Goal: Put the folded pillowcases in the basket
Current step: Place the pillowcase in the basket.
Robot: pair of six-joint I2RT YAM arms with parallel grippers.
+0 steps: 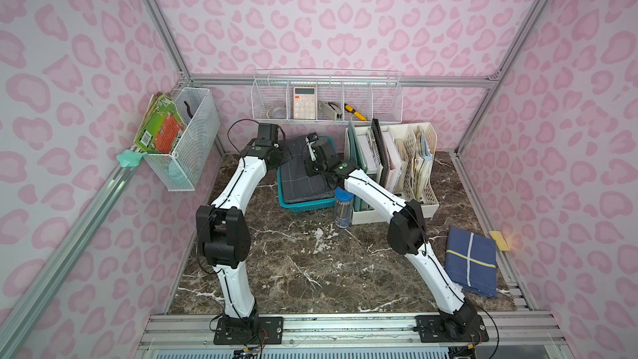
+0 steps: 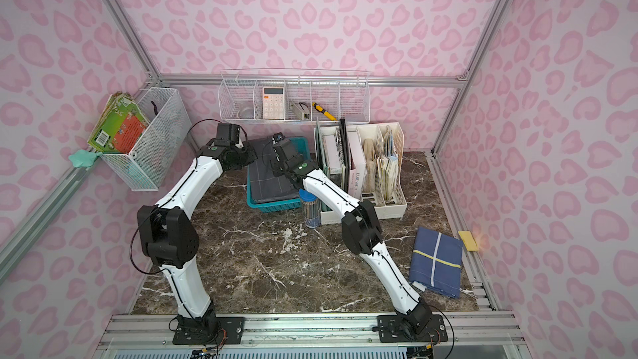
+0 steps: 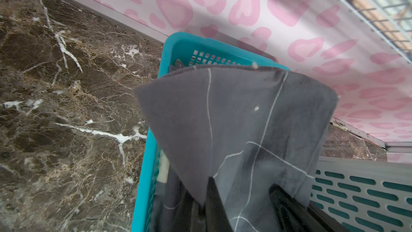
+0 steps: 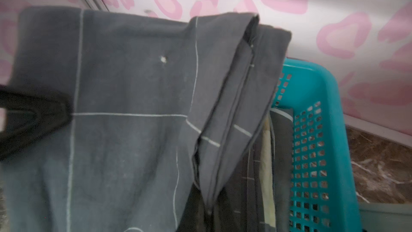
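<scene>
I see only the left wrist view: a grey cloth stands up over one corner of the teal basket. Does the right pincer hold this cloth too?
Observer: Yes. The right pincer is shut on the grey pillowcase too, beside the left pincer, over the far half of the teal basket.
Operator: Is the near end of the pillowcase inside?
Observer: In both top views the near end lies flat inside the basket.
Operator: Does anything stand close to the basket?
Observer: A blue-lidded jar stands at its near right corner, by the file rack.
</scene>
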